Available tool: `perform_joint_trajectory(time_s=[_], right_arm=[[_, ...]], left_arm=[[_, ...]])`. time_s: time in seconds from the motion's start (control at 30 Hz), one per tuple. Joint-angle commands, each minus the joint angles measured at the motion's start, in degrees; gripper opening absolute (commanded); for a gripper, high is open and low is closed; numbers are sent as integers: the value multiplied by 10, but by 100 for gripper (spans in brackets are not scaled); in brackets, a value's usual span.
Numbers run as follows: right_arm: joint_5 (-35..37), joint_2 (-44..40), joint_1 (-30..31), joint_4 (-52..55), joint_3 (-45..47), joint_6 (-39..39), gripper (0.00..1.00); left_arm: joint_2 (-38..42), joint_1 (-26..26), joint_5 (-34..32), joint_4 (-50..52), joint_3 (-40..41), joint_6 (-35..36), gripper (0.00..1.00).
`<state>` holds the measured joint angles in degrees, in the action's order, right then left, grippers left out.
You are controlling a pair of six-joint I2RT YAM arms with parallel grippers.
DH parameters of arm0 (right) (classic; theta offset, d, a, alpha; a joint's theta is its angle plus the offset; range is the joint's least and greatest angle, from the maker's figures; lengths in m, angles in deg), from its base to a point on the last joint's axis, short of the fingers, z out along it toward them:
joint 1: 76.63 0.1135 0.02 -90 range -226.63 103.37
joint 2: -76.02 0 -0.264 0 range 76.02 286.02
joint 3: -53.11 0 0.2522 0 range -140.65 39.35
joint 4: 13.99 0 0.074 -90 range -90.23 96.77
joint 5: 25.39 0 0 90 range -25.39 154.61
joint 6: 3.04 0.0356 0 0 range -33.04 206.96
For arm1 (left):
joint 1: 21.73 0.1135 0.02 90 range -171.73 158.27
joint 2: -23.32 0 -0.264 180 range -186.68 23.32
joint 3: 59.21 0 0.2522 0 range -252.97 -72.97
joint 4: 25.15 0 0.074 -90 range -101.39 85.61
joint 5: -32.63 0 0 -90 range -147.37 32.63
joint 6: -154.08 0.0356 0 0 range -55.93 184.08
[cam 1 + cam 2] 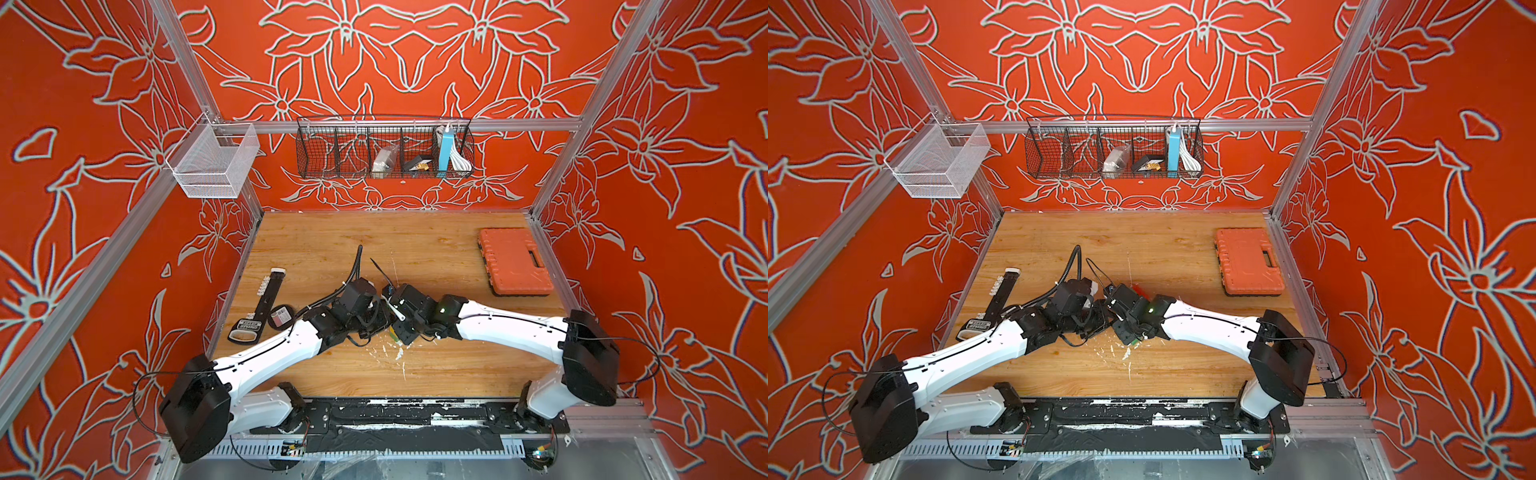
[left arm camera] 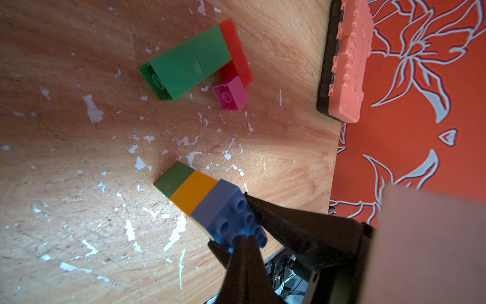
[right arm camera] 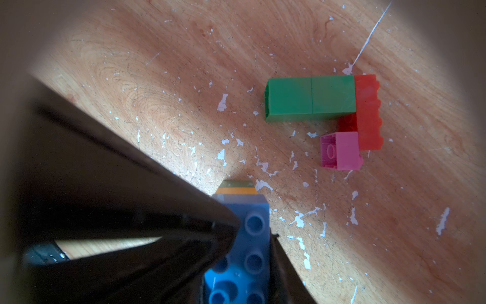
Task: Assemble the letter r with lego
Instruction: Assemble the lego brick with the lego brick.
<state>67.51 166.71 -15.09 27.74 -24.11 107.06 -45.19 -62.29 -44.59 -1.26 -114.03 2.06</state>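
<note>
The table [image 1: 415,241] is taking up the lower middle of both top views, with the case [image 1: 515,262] lying shut toward its right edge, well apart from the work. Both arms are reaching in to meet at the centre of the frame, hiding most of the lego there. At the bottom centre of the right wrist view, the right gripper [image 3: 240,268] is gripping the blue brick [image 3: 252,231] by its sides, jaws closed narrowly on it. The left gripper [image 2: 244,240], at the bottom of the left wrist view, is pinched fully together on nothing, its tip resting on the blue studs. That brick is capping a stack [image 2: 207,202], with a yellow brick [image 2: 193,192] under it and a green brick [image 2: 173,177] at the far end; whether that end is touching the table I cannot tell. Toward the upper centre, apart from the stack, a green pair [image 2: 188,61] is lying flat, joined to a red brick [image 2: 236,50], with a pink brick [image 2: 232,94] against it. The blue brick is probably being pressed home. Next, the stack likely needs lining up stud-to-socket with the green pair, then firm pressing.
</note>
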Motion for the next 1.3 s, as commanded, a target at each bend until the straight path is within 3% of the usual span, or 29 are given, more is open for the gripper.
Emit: perform_joint_trajectory(time_s=[0.0, 1.27], right_arm=[[-5, 5, 4, 17, 8, 1, 0], [-31, -5, 3, 10, 33, -15, 0]], left_arm=[[-12, -11, 31, -13, -4, -6, 0], [-104, -30, 14, 60, 9, -8, 0]])
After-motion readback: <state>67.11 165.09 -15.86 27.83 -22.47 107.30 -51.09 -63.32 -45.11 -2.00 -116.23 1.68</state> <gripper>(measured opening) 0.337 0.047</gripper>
